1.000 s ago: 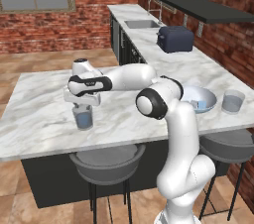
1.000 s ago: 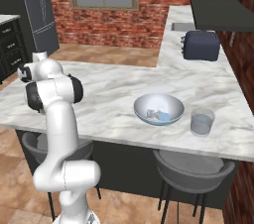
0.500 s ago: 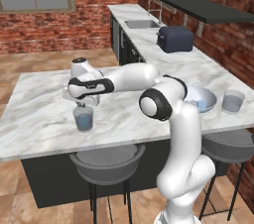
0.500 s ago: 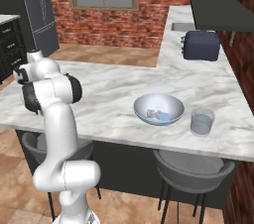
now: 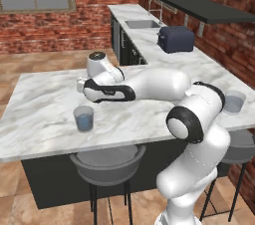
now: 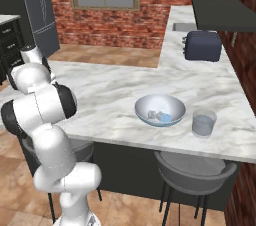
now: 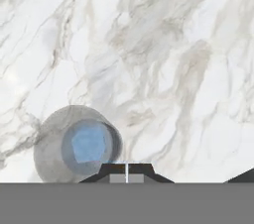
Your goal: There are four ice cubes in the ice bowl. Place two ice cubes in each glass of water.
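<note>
- My robot's dark two-finger gripper [image 7: 126, 171] is now pinched tight, and nothing is between its tips. This is new: one second back it is open, right over the glass.
- Just beside the tips stands a short, clear, grey-blue glass of water [image 7: 79, 148]. A small square ice cube [image 7: 89, 143] sits in its blue water.
- The hand is now higher and a bit away from this glass [image 5: 83, 118].
- I think a cube is just dropped in, so this glass may need one more.
- I count two glasses. The second glass [image 6: 204, 122] stands near the bowl.
- I count one wide, pale blue-white ice bowl [image 6: 160, 101] on the white marble counter [image 6: 115, 90].
- It holds pale cubes [image 6: 162, 116], at least two; too blurry to count.
</note>
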{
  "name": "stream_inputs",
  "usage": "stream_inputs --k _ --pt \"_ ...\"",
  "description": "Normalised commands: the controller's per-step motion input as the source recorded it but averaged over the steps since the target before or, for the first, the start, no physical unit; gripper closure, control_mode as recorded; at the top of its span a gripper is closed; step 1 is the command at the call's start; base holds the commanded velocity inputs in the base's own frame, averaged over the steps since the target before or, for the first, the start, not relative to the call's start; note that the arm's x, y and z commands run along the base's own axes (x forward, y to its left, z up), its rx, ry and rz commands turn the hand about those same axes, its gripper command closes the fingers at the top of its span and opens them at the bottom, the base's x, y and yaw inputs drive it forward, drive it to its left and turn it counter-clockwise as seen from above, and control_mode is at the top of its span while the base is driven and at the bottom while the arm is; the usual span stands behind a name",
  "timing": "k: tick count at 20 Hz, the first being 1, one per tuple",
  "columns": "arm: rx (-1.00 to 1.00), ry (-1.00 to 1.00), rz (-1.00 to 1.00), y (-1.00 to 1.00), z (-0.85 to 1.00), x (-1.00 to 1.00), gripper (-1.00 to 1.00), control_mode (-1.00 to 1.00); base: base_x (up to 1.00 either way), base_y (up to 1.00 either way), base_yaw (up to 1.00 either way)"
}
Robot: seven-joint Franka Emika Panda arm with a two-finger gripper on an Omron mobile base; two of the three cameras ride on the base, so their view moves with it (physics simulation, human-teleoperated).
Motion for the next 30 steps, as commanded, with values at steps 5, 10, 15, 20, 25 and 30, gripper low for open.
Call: stream_inputs --k 5,10,15,20,25,30 --pt "0.0 -0.14 0.07 -1.0 0.59 -0.72 1.0 -1.0 0.0 0.0 0.0" --pt "0.0 -0.04 0.03 -1.0 0.57 -0.56 1.0 -1.0 0.0 0.0 0.0" --pt "0.0 0.22 -0.06 -1.0 0.49 -0.14 1.0 -1.0 0.0 0.0 0.0" --pt "0.01 0.43 -0.16 -1.0 0.29 0.0 1.0 -1.0 0.0 0.0 0.0" --pt "0.03 0.34 -0.18 -1.0 0.15 0.0 -1.0 -1.0 0.0 0.0 0.0" --pt "0.08 0.12 -0.18 -0.93 -0.03 0.0 -1.0 -1.0 0.0 0.0 0.0"
